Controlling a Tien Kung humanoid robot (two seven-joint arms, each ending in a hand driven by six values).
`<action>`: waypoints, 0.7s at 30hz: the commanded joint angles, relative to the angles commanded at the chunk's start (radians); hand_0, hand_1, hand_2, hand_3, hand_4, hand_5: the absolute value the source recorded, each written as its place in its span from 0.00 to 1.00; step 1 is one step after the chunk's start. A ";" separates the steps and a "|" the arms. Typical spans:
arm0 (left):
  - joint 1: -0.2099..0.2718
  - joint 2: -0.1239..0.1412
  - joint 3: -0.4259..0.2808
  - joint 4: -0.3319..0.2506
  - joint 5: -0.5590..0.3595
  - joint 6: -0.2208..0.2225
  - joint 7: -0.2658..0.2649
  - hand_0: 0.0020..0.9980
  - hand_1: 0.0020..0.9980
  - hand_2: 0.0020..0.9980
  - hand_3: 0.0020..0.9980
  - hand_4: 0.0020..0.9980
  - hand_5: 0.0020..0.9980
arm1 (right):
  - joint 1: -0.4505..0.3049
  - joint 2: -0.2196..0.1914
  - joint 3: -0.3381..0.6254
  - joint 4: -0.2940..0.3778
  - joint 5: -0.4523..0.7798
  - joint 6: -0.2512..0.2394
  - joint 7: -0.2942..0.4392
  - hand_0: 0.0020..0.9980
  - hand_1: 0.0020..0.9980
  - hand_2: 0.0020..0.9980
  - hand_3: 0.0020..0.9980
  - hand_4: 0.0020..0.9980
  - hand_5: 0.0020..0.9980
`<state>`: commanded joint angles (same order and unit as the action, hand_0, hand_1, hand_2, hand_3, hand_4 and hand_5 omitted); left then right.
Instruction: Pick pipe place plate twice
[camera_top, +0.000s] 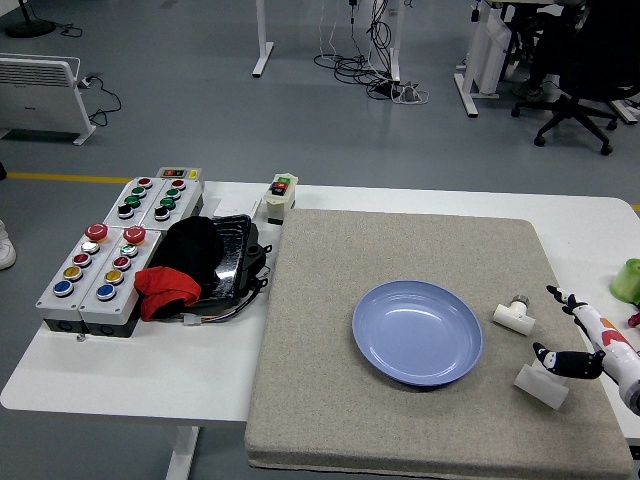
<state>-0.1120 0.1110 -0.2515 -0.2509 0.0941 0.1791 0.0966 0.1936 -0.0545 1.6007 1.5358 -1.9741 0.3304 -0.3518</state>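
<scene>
While both pipes lie off the plate, positions are given relative to the blue plate (417, 332).
Pipe fitting 1 (514, 316): white tee with a metal end, seen just right of the plate, on the mat, untouched.
Pipe fitting 2 (541, 386): white piece, seen off the plate's lower right, just under the right hand's fingertips; contact cannot be told.
Right hand (585, 350): entered from the right edge, fingers spread wide, nothing held.
Plate: kept bare on the grey mat (330, 400).
Black tray (228, 262): placed left of the plate, with black and red cloth.
Button boxes (100, 265): set further left, past the tray.
</scene>
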 joint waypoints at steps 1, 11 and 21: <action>0.000 0.000 0.001 0.000 -0.002 0.000 -0.001 0.62 0.59 0.52 0.59 0.27 1.00 | -0.001 -0.001 -0.001 0.003 0.000 0.010 -0.003 1.00 0.99 1.00 1.00 0.78 0.22; -0.006 0.002 0.008 0.000 -0.011 -0.001 -0.005 0.62 0.59 0.52 0.59 0.27 1.00 | -0.011 -0.005 -0.014 0.019 -0.043 0.123 -0.046 1.00 0.99 1.00 1.00 0.82 0.23; -0.008 0.002 0.006 0.000 -0.008 -0.001 -0.004 0.62 0.59 0.52 0.59 0.27 1.00 | -0.007 -0.002 -0.021 0.000 -0.102 0.188 -0.066 1.00 0.98 1.00 1.00 0.81 0.19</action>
<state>-0.1199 0.1126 -0.2455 -0.2512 0.0859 0.1778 0.0926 0.1864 -0.0562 1.5799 1.5362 -2.0763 0.5185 -0.4173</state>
